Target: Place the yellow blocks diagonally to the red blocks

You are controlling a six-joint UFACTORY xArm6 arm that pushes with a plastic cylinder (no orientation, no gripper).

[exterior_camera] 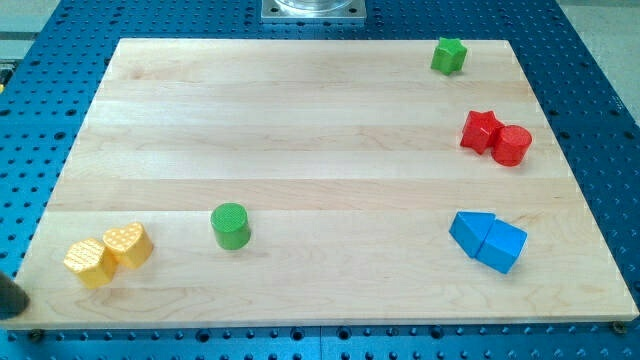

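Two yellow blocks touch each other at the board's bottom left: a hexagon-like one (88, 262) and a heart-shaped one (128, 244) to its right. Two red blocks touch at the view's right: a star-like one (481, 130) and a cylinder (512, 145). A dark shape at the view's bottom left edge appears to be my tip (14, 299). It is over the board's corner, left of and slightly below the yellow hexagon, and not touching it.
A green cylinder (231, 225) stands right of the yellow pair. A green star-like block (449, 55) is at the top right. A blue triangle (472, 232) and a blue cube (503, 246) touch at the bottom right. The wooden board (300, 120) lies on a blue perforated table.
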